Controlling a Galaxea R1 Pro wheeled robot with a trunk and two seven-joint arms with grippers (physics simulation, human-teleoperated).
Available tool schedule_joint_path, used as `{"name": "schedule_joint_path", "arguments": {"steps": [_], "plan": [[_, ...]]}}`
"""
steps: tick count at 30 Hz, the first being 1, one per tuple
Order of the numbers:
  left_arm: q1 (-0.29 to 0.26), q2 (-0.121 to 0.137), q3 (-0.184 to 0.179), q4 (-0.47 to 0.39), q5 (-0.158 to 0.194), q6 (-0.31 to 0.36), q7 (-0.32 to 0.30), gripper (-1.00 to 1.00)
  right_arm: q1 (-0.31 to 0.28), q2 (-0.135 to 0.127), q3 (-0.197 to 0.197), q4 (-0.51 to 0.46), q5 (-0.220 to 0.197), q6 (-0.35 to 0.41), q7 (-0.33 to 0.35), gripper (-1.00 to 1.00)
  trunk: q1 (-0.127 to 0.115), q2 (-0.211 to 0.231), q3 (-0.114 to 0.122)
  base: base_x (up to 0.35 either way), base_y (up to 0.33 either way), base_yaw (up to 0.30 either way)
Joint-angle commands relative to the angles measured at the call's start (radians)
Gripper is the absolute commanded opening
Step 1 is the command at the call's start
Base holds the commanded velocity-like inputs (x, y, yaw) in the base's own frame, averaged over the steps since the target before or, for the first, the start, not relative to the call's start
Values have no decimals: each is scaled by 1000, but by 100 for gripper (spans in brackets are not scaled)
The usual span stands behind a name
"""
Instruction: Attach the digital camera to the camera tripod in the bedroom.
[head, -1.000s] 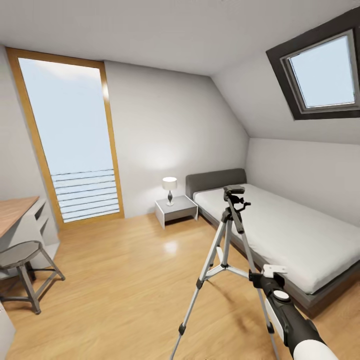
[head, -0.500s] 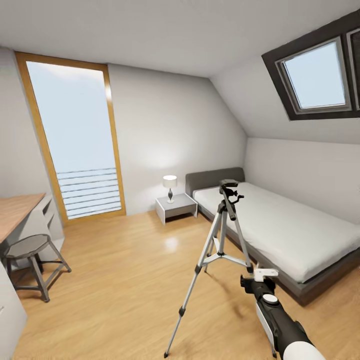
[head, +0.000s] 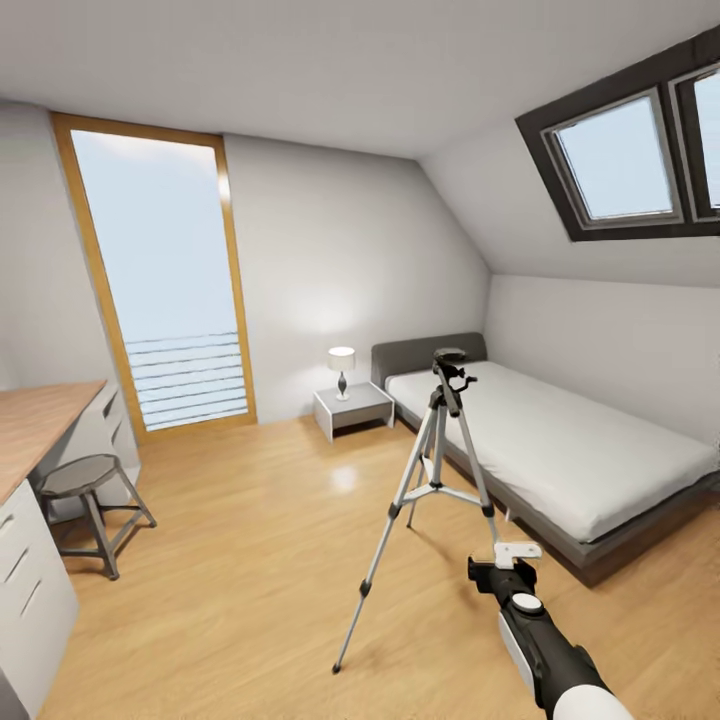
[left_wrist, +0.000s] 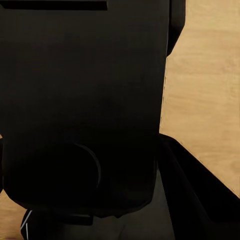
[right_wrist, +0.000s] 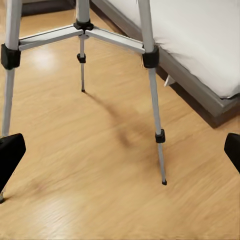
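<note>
Left wrist view, dark body (left_wrist: 80, 110) blocking floor (left_wrist: 205, 75)

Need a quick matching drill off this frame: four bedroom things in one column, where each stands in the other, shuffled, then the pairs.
Things:
1. tripod
2. lamp
3. stool
4. skylight

Places:
A. in the sloped ceiling
B. on the nightstand beside the bed
C. on the wood floor, in front of the bed
D. next to the desk

Pairs: 1-C, 2-B, 3-D, 4-A
</note>
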Motion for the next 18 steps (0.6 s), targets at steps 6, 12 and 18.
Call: {"name": "schedule_joint_path", "arguments": {"steps": [6,12,18], "plan": [[0,1,-8,-3,5,6,7,-100,0,10,-3,43,12,4,4,100,0,-1,0,-271,66,120],[0,1,-8,-3,4,6,7,-100,0,13,-3,70,26,3,5,100,0,-1,0,-66,14,245],[0,1,-8,-3,5,6,7,-100,0,15,-3,76,50,-3,7,100,0,-1,0,-12,3,274]]}}
